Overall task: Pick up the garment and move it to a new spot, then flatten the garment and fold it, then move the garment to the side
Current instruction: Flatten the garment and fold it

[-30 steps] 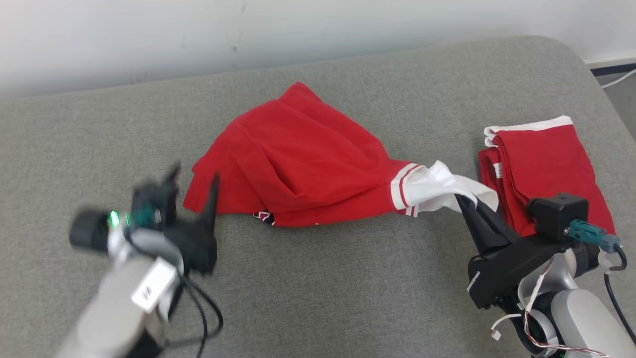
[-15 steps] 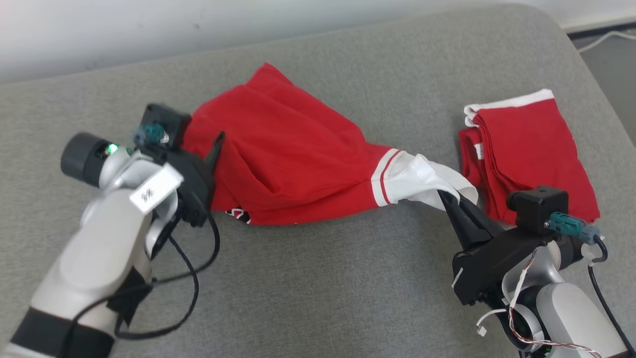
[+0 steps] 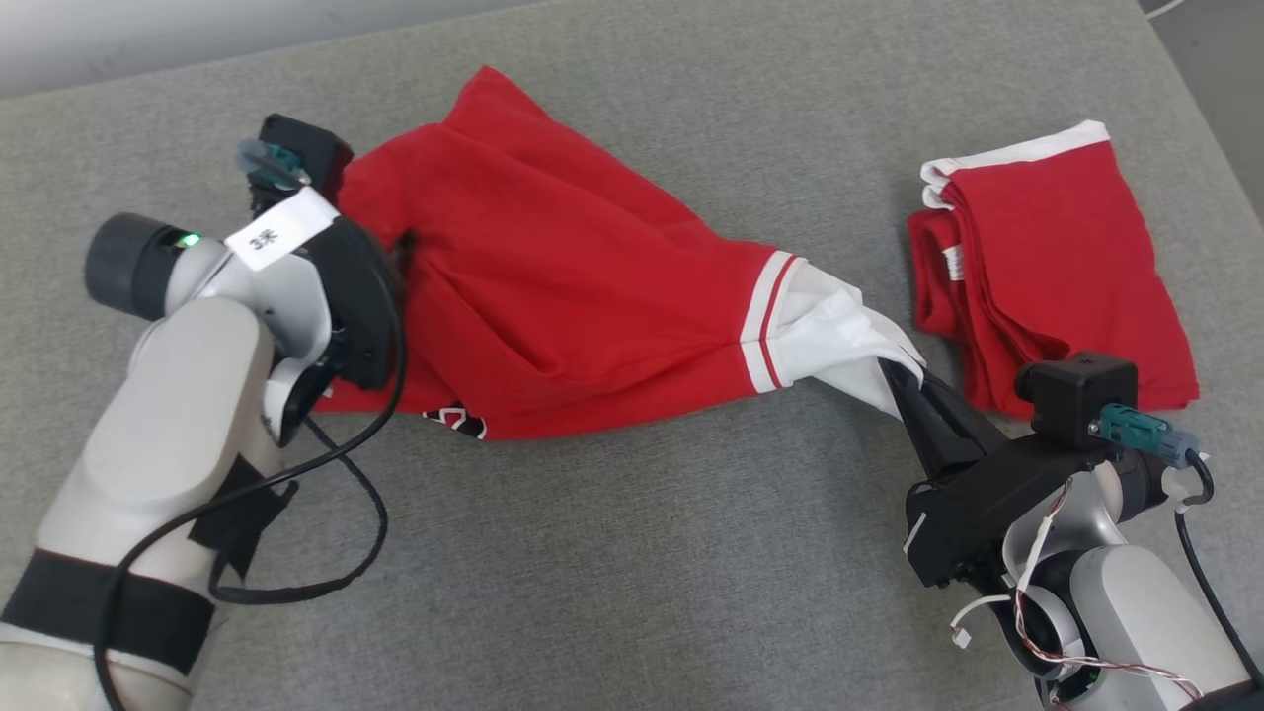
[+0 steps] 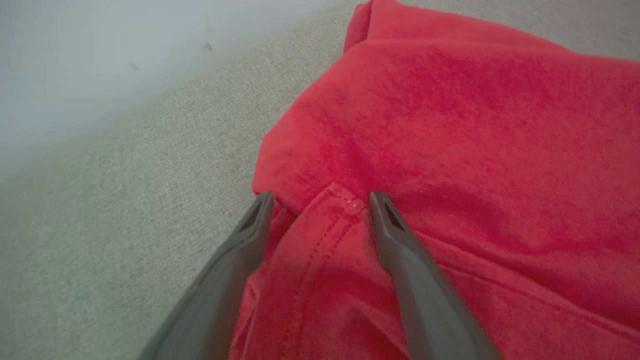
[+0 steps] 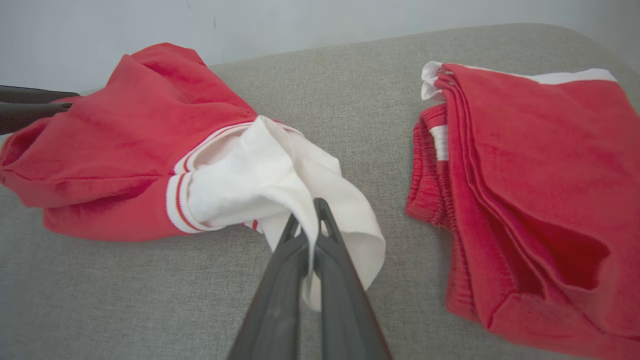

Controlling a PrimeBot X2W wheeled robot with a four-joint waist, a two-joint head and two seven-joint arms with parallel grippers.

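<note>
The garment (image 3: 573,286), red with a white, red-striped end, lies crumpled across the middle of the grey cushion (image 3: 632,553). My right gripper (image 3: 901,380) is shut on the white end, which is pulled out to the right; the right wrist view shows the white cloth (image 5: 260,175) pinched between the closed fingers (image 5: 307,212). My left gripper (image 3: 395,252) is at the garment's left edge. In the left wrist view it stands open (image 4: 317,200), its two fingers straddling a stitched red hem fold (image 4: 325,220) and resting on the cloth.
A second red garment (image 3: 1057,276), folded with a white band, lies on the cushion just right of my right gripper, also (image 5: 540,165). A pale wall (image 3: 148,30) runs along the back. The cushion's edge curves away at the upper right (image 3: 1200,118).
The head camera has tilted down. My left arm has swung forward along the garment's left edge, still open. The right gripper has kept its hold on the white end.
</note>
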